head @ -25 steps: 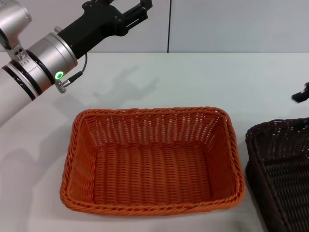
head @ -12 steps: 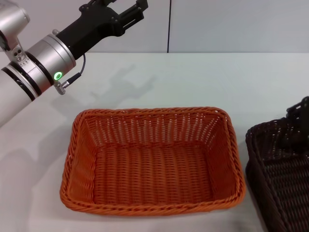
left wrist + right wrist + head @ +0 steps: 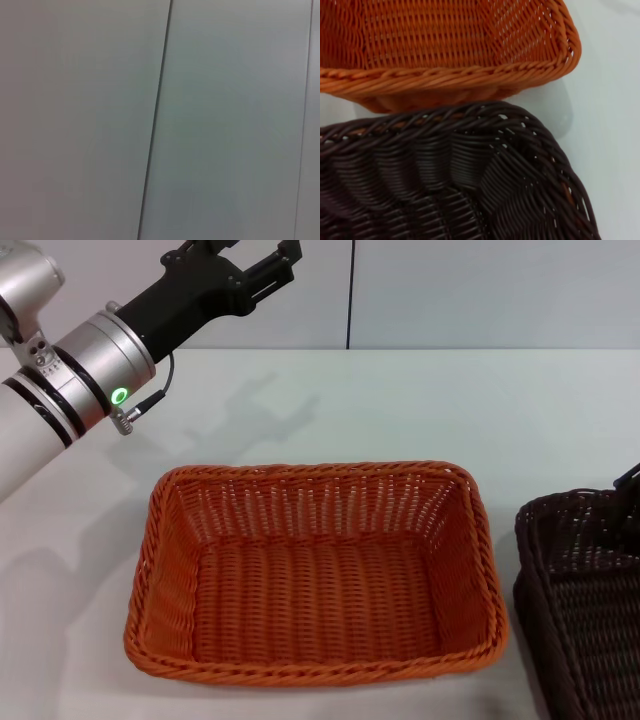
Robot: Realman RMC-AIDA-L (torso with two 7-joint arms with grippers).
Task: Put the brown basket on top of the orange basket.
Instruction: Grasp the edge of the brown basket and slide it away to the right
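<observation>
- One basket has shifted: the brown basket, right of the orange basket on the bench, has nudged slightly away.
- Right claw has dropped to its far rim, so a grasp looks close; grip unclear.
- Left claw has stayed raised behind the orange basket, open, empty.

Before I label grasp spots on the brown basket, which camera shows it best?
The right wrist view: the brown basket fills the lower left of the picture, its braided rim and weave plain beside the orange basket. The head view catches only its left part, cut off at the edge. The left wrist view shows none of it.
</observation>
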